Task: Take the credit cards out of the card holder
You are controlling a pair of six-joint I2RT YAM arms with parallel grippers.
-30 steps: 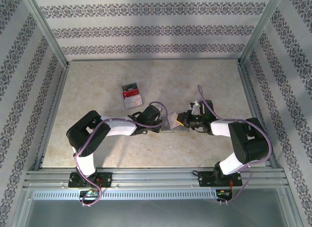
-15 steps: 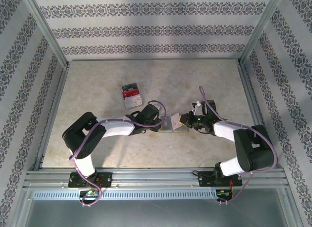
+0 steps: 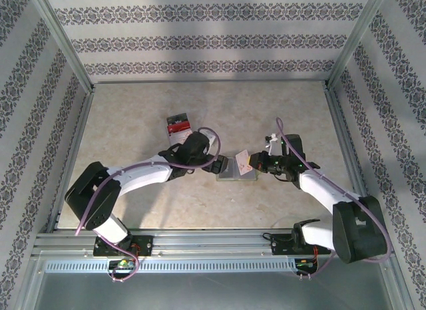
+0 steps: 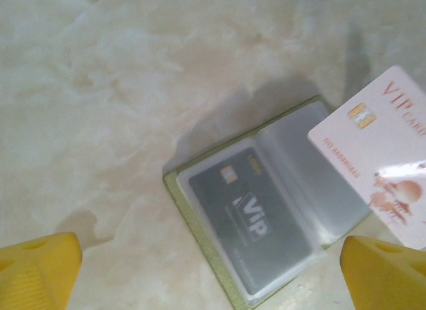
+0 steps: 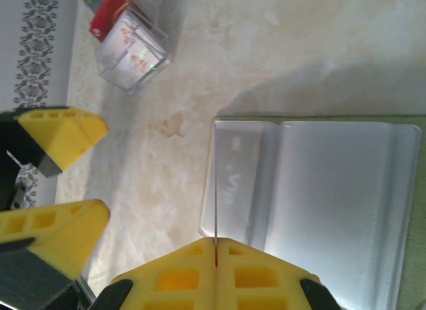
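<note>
The pale grey-silver bifold card holder (image 4: pixel 266 210) lies open and flat on the beige marbled table (image 3: pixel 133 117), between the two grippers. A dark grey VIP card (image 4: pixel 249 220) sits in one of its clear pockets. The right gripper (image 5: pixel 216 260) is fully closed on the edge of a pale pink VIP card (image 4: pixel 383 157), raised over the holder. The left gripper (image 3: pixel 217 166) is spread wide, holding nothing, just beside the holder. A red-topped stack of cards (image 3: pixel 178 124) lies well apart, farther back.

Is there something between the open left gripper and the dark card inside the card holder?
Only the card holder's clear pocket covers the dark card; the left gripper hangs above with nothing else between. The pink card in the shut right gripper is off to one side.
</note>
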